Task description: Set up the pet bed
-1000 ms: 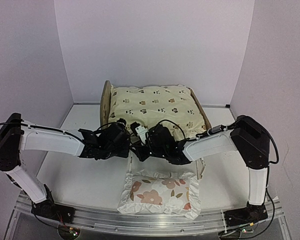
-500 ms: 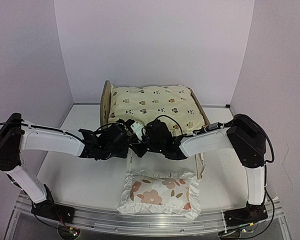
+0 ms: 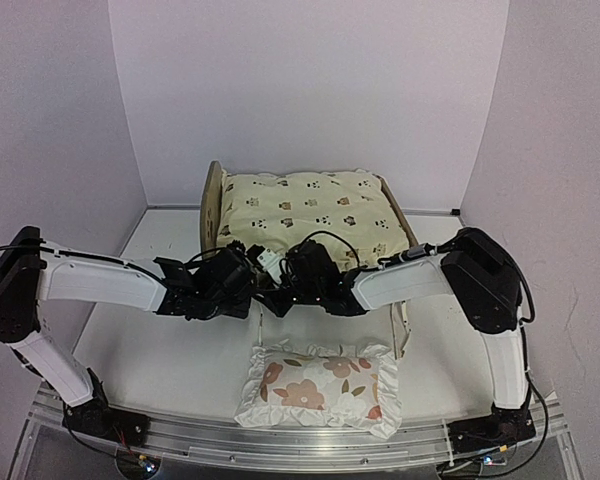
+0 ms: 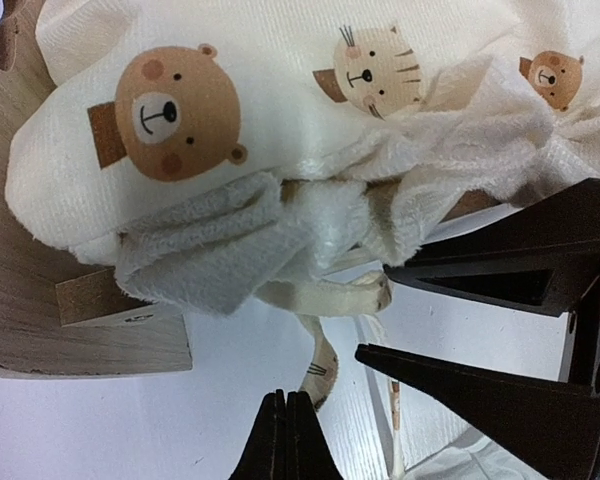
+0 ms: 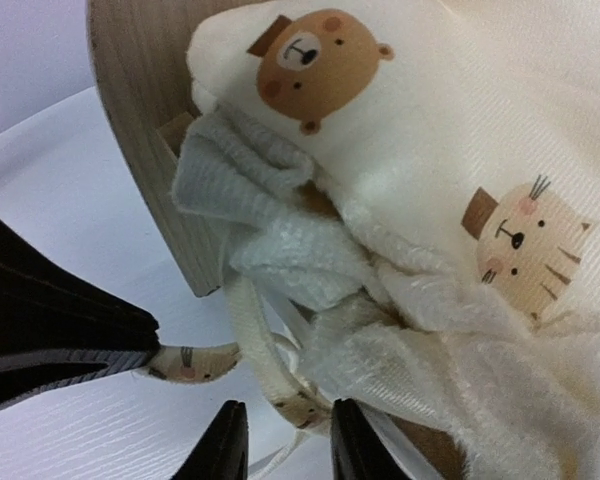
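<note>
Left claw [image 4: 285, 440] pinched a tie string [image 5: 195, 362] beside the pet bed [image 5: 130, 120] corner. Right claw [image 5: 285, 425], part open, straddled the cushion [image 5: 400, 130]'s other string [image 5: 263, 368].

No text, label or number is legible.

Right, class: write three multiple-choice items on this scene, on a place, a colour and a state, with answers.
1. The flowered pillow lies: A on the table before the pet bed; B on the headboard; C in the right jaws.
2. The cushion has a ground colour of: A blue; B red; C cream.
3. The left jaws are: A wide apart; B shut on a tie string; C out of view.
A: it rests on bare tabletop. C: cream shows between the animal prints. B: both wrist views show the string pinched.
</note>
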`<state>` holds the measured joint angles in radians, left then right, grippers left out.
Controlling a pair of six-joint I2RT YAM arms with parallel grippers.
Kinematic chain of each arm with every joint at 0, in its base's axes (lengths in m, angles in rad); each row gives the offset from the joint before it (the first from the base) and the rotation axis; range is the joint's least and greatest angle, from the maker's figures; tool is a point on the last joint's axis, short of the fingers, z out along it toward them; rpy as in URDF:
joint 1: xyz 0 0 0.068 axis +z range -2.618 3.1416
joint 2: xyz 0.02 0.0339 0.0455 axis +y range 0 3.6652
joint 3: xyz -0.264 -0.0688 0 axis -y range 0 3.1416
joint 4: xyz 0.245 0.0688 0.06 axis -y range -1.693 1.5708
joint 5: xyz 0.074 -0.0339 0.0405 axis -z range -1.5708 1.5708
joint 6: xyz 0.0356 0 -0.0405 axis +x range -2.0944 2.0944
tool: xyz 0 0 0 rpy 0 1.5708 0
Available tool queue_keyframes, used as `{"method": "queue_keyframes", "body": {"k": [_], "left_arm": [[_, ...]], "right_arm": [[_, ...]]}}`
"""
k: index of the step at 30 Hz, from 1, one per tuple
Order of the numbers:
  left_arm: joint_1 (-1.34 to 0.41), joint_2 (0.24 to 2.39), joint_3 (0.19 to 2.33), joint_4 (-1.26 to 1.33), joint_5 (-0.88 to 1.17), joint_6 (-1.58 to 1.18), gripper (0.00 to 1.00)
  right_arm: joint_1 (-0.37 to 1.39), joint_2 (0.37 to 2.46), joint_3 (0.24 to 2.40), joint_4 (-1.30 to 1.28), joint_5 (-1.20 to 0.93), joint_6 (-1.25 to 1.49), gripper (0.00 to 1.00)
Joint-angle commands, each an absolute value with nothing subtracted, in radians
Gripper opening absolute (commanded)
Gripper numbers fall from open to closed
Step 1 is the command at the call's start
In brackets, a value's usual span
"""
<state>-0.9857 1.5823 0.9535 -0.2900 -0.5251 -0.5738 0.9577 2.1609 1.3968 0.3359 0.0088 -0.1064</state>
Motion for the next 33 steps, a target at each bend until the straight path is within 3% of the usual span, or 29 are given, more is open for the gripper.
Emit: {"method": "queue_keyframes", "body": {"k": [1,6,18,25,33], "left_arm": [[-0.968,1.537,0.967,-0.288,-0.530,-0.567,0.00],[-0.949,1.517,0.969,-0.328,-0.522,-0.577,0.00],[-0.939,1.511,0.980,-0.365,-0.482,-0.584,0.00],[-0.932,1.500,0.979,-0.375,-0.476,-0.583,0.00],[-0.920,1.494,0.976,-0.376,-0.474,-0.577,0.00]], "right_arm": [[0.949,2.043,1.328,0.331,-0.076,-0.095,0.40],[0.943,1.985,1.270,0.331,-0.079,-0.085,0.42],[0.922,2.129,1.421,0.346,0.007,-0.121,0.21],[0.922,2.213,1.497,0.339,0.010,-0.168,0.20],[0.922,2.231,1.527,0.336,-0.210,-0.142,0.26]]}}
